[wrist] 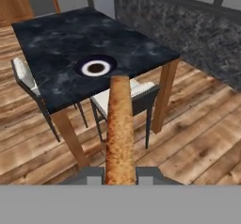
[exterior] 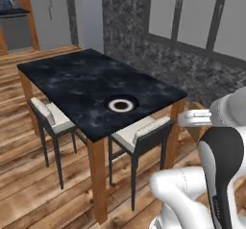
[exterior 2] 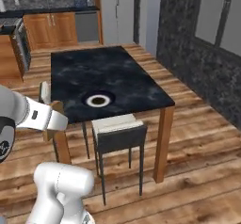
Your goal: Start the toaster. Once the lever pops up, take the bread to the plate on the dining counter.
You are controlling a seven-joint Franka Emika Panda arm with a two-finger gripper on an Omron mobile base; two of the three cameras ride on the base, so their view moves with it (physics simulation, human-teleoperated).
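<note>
1. My claw [wrist: 120, 175] is pinching the bread [wrist: 119, 129] edge-on; a slack grip would drop it onto the wooden floor [wrist: 197, 138].
2. The plate [wrist: 95, 68] sits near the dining counter [wrist: 56, 39] edge, beyond a chair [wrist: 134, 96]; misjudged reach risks clipping either.

plate [exterior: 120, 105] on dining counter [exterior: 72, 83], two chairs [exterior: 141, 134] alongside

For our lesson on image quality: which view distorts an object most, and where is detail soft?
Hand view: the bread in the hand stretches into a long, smeared strip. Left base view: the plate looks soft-edged. Right base view: the dining counter has even light, no glare.
</note>
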